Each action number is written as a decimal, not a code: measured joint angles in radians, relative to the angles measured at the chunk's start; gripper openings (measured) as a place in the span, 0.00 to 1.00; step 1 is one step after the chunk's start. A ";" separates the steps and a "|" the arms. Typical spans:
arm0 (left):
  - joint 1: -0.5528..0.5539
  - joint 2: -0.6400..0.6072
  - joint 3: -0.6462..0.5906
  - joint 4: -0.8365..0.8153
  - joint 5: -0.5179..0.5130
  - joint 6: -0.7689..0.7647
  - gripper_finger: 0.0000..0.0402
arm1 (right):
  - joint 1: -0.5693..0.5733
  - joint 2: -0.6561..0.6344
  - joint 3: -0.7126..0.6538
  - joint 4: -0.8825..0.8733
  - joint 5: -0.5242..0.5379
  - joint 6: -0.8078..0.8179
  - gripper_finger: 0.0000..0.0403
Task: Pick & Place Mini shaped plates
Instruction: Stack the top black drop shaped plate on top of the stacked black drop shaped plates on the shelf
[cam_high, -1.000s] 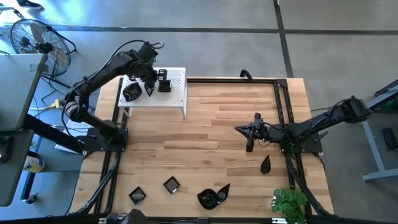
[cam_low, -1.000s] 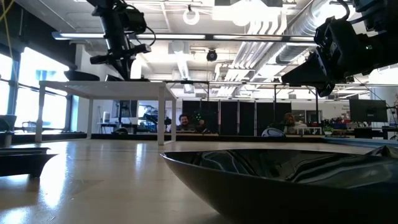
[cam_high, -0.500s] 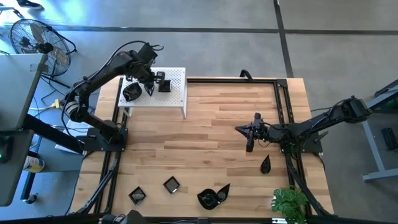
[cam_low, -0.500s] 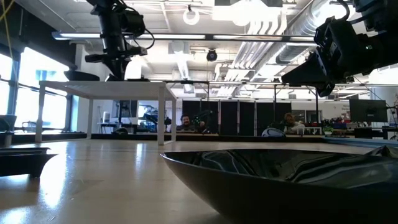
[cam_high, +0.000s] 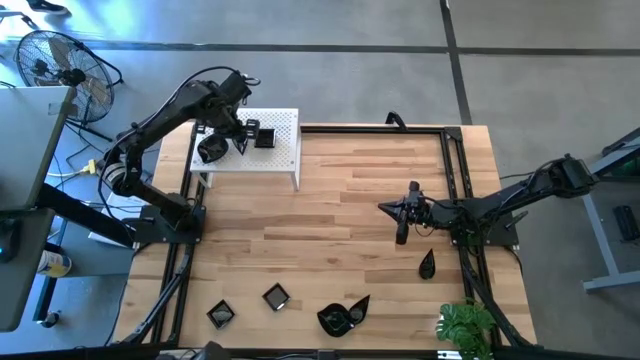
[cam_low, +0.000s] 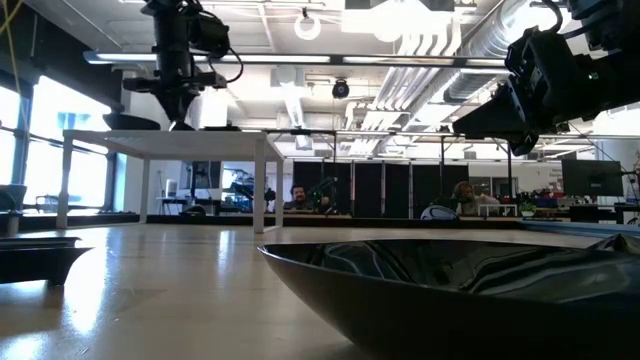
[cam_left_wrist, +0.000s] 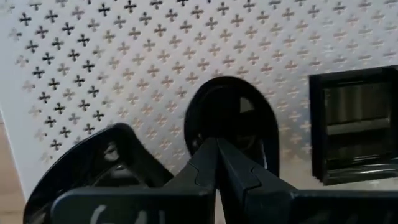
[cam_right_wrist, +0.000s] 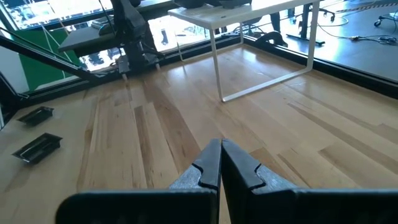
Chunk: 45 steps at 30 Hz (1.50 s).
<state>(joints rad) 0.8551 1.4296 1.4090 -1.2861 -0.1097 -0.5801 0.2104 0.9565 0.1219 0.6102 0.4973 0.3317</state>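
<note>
Three glossy black mini shaped plates rest on the white perforated stand (cam_high: 280, 150) at the table's far left: a wavy round one (cam_high: 210, 150), a teardrop (cam_left_wrist: 233, 118) and a square one (cam_left_wrist: 357, 124). My left gripper (cam_left_wrist: 216, 144) is shut and points steeply down over the teardrop plate. More plates lie on the wooden table near its front edge: two squares (cam_high: 221, 314) (cam_high: 275, 296), a leaf shape (cam_high: 343, 316) and a teardrop (cam_high: 427, 264). My right gripper (cam_high: 401, 235) hovers shut over the table's right half, holding nothing. My left gripper's shut fingertips (cam_left_wrist: 208, 155) stand over the hollow of the teardrop plate (cam_left_wrist: 249, 106), coming from above. I cannot tell whether they touch it. The plate lies flat on the stand.
A black rail frame (cam_high: 450, 160) runs round the table. A green plant (cam_high: 468, 325) sits at the near right corner. A fan (cam_high: 60, 65) stands off the table at the far left. The middle of the wooden top (cam_high: 330, 220) is bare.
My left gripper has tipped from a slant to nearly straight down over the stand and has shifted a little toward the table's left edge. It stays shut. The plates on the stand have kept their places.
</note>
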 joint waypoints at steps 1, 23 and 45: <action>0.000 0.000 0.000 0.000 0.000 0.000 0.00 | 0.000 0.000 0.000 0.000 0.000 0.000 0.00; -0.038 0.011 -0.019 0.136 0.018 0.033 0.00 | 0.000 0.000 0.000 0.000 -0.007 0.003 0.00; -0.038 0.000 -0.022 0.025 0.001 0.038 0.00 | 0.000 0.000 0.000 0.000 -0.010 0.000 0.00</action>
<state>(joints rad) 0.8172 1.4294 1.3869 -1.2611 -0.1087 -0.5423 0.2102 0.9563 0.1219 0.6102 0.4870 0.3321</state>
